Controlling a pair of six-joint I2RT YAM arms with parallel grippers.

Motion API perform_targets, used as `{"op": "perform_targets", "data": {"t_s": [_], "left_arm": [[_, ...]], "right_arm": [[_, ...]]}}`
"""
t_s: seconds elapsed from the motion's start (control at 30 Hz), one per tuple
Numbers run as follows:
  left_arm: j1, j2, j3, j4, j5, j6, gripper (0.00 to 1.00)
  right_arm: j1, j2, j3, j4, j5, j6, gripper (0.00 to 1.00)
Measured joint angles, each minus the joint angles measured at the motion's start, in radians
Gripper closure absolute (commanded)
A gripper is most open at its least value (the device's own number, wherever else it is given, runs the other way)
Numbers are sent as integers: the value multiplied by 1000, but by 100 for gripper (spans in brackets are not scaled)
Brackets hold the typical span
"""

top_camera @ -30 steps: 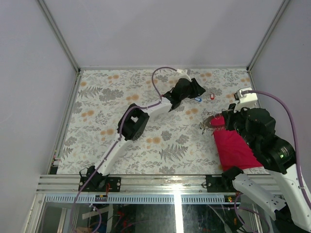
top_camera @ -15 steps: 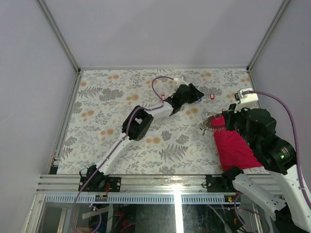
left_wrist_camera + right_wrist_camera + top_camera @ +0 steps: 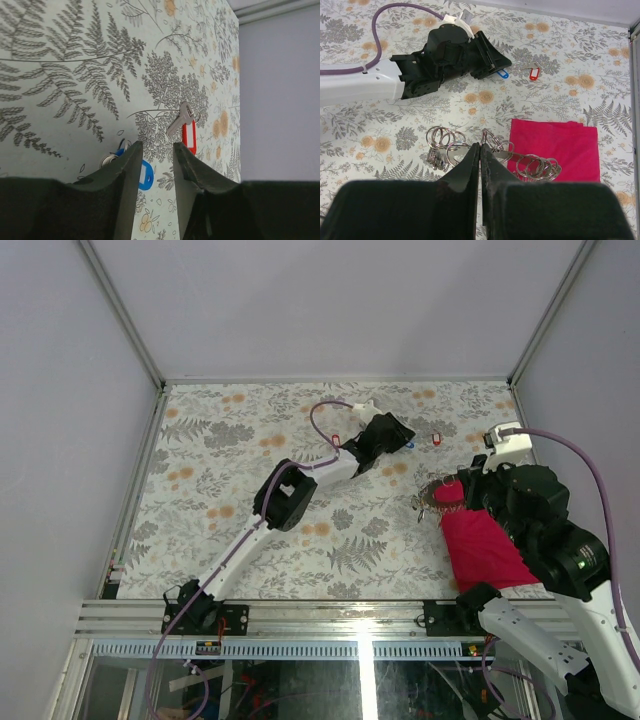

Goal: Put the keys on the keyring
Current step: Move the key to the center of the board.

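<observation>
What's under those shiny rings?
One end of the keyring hangs in front of the red cloth, the other in front of the flowery table. The right arm's fingers cover the middle, so I can't see under there.

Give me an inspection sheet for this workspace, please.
Surface: flower-patterned table, flat.
Job's things: blue key tag and red key tag on the far half; keyring held up partly in front of the red cloth.
Clutter: only that red cloth.
Grippers: left gripper open at the blue key tag; right gripper shut on the keyring.
Cables: purple cable looped above the left arm; second cable on the right arm.
Surroundings: plain white walls.
</observation>
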Motion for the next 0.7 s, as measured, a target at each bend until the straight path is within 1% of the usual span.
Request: {"op": "perform_targets", "data": {"t_s": [0.1, 0.2, 0.3, 0.43, 0.7], "left_arm": [[-4, -3, 4, -48, -29, -18, 83], [-4, -25, 2, -127, -54, -37, 84], [-4, -60, -43, -191, -71, -43, 84], [-2, -154, -161, -225, -74, -52, 86], [14, -360, -482, -199, -66, -22, 86]], "right_arm": [[0, -2, -3, 0, 0, 0, 96], [0, -3, -3, 0, 1, 0, 96], [0, -6, -5, 0, 1, 0, 96], [0, -7, -11, 0, 0, 1, 96], [0, -7, -15, 1, 0, 5, 96]]}}
